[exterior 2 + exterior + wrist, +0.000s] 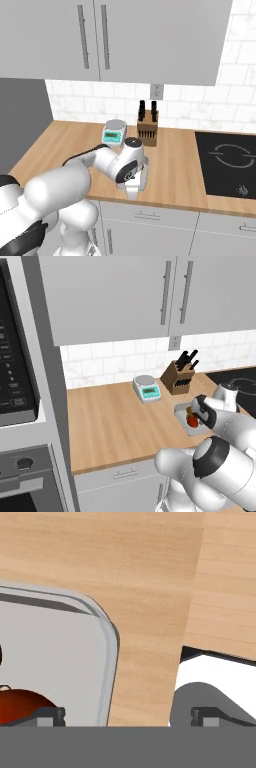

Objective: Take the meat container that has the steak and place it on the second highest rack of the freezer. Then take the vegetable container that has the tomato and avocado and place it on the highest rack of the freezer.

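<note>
On counter point(115, 421), claw point(127, 716) wide over container point(60, 657); hand view shows tomato point(20, 704).

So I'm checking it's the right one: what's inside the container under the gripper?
Inside the grey container, a red rounded item shows at one end. A brownish-green item, the avocado, also shows beside it.

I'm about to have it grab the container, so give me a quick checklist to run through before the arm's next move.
1. Gripper open: ok.
2. Container rim between the fingertips: ok.
3. Red item inside is the steak: cannot tell.
4. Container resting flat on the counter: ok.
5. Scale and knife block stand apart from the container: ok.
</note>
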